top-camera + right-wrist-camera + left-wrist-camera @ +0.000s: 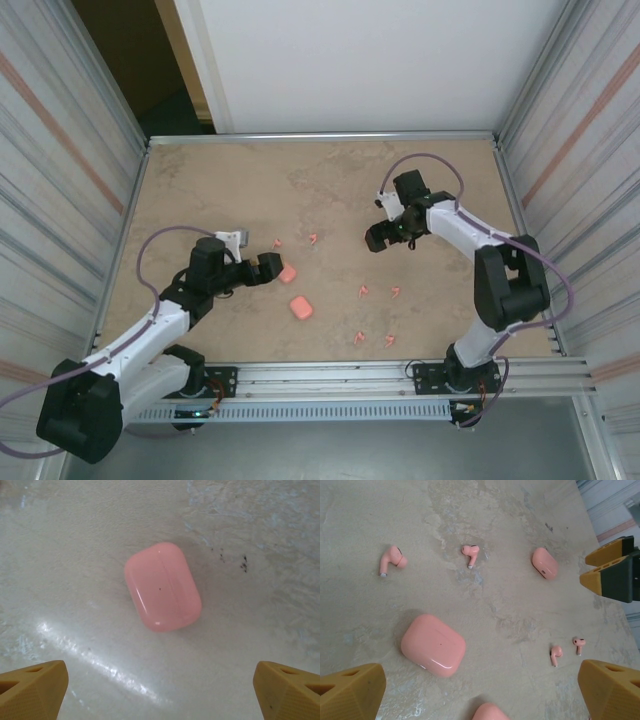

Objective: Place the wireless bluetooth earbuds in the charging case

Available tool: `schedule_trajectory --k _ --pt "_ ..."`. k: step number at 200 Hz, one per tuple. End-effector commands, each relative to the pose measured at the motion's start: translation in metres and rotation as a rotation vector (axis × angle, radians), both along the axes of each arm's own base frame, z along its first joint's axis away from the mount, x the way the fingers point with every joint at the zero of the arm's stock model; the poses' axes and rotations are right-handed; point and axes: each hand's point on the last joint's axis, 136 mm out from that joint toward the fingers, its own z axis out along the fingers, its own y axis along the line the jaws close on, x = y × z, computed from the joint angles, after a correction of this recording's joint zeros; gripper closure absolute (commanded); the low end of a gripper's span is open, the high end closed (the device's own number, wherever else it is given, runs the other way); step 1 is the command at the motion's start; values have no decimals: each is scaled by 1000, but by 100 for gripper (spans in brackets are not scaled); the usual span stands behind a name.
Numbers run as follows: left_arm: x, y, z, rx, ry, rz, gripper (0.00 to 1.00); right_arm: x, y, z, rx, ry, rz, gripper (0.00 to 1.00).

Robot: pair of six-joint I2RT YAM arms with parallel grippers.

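Your left gripper (267,268) hangs released just beside a glossy salmon-pink rounded plastic case (288,273), with tiny salmon-pink stemmed plastic earbuds (390,560) scattered beyond it. They look light and slick, so pinch each across its bulb. Your right gripper (160,677) hovers spread over another such case (162,586).

My left arm reaches forward over the table, left gripper (268,268) spread wide. My right arm bends inward, right gripper (378,238) pointing down, fingers equally wide apart.
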Motion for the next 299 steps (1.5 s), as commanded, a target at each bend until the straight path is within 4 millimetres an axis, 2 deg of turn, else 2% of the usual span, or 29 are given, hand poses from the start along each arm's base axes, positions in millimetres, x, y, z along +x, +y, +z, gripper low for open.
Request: schedule_trajectory --k 1,67,157,230,267,299 --pt "4 4 12 23 -41 20 1 2 7 -8 -34 29 92 6" --pt "4 12 12 63 -42 48 1 11 18 -34 -99 92 197 11" --pt "5 13 10 76 -34 57 1 11 20 -54 -155 121 244 21" --pt "4 13 13 75 -36 56 1 7 19 -69 -203 135 270 40" --pt "3 13 19 63 -49 55 1 11 20 -64 -212 71 275 53" --pt "2 12 24 45 -55 53 1 13 28 -46 -206 -30 302 60"
